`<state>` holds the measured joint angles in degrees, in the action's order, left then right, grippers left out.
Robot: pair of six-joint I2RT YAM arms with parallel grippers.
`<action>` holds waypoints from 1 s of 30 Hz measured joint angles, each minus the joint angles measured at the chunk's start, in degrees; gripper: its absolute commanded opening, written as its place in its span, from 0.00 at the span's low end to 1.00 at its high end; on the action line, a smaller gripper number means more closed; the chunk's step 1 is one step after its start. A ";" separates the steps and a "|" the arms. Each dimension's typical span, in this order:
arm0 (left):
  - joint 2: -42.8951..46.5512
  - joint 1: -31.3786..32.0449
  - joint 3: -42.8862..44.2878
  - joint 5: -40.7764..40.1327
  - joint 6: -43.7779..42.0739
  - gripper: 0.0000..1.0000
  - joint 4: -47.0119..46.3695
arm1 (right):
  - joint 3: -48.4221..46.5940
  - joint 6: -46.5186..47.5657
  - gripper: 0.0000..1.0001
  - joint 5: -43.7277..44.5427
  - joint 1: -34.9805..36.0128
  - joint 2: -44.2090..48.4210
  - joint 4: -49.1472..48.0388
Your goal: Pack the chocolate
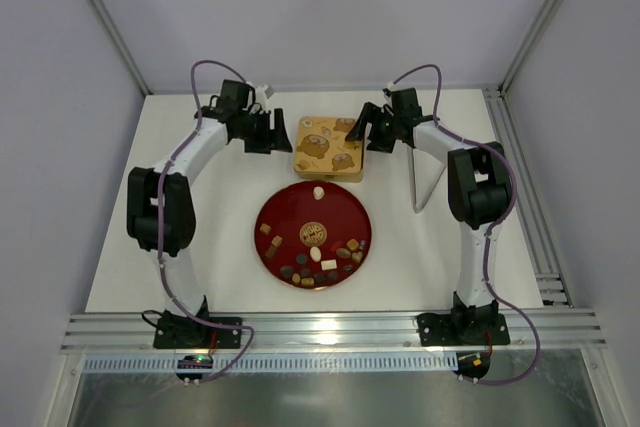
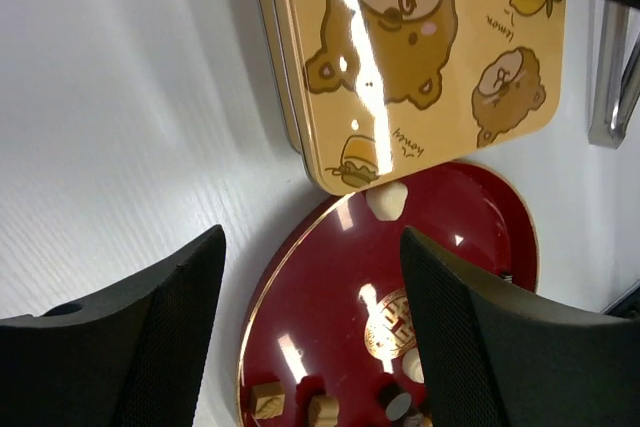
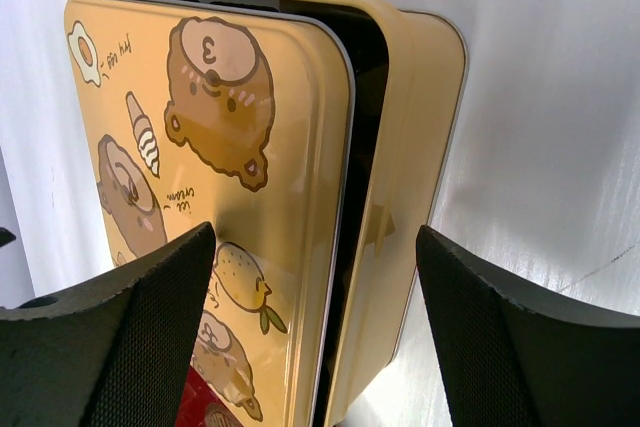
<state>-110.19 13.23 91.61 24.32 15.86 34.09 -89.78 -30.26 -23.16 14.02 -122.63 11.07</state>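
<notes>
Honestly, the chocolate (image 1: 318, 265) is all on the red plate (image 1: 300, 215) in the middle of the top view, mostly along its lower rim. The gold tin (image 1: 325, 147) sits just above it. One cream piece (image 2: 386, 199) lies right by the tin's corner.

The lid (image 3: 230, 197) is on but askew, with a dark gap along its right side in the right wrist view. Both the left gripper (image 1: 272, 133) and the right gripper (image 1: 362, 129) flank the tin, spread wide and holding nothing.

I'd guess the lid comes off first. Grab opposite edges evenly, lift it straight up, and don't sweep it over the plate.
</notes>
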 measured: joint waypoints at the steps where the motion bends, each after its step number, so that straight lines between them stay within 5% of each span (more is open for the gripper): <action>1: 1.25 0.04 -1.60 0.17 -1.36 0.69 -0.42 | -0.02 0.00 0.82 0.00 0.00 0.00 0.02; 30: 1.92 3.74 -9.64 -0.39 -21.49 0.61 -7.30 | -1.09 -0.04 0.82 -0.17 0.00 0.00 1.01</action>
<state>-108.27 16.97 81.97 23.92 -5.63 26.79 -90.87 -30.30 -23.33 14.02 -122.63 12.08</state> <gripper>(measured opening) 0.612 0.818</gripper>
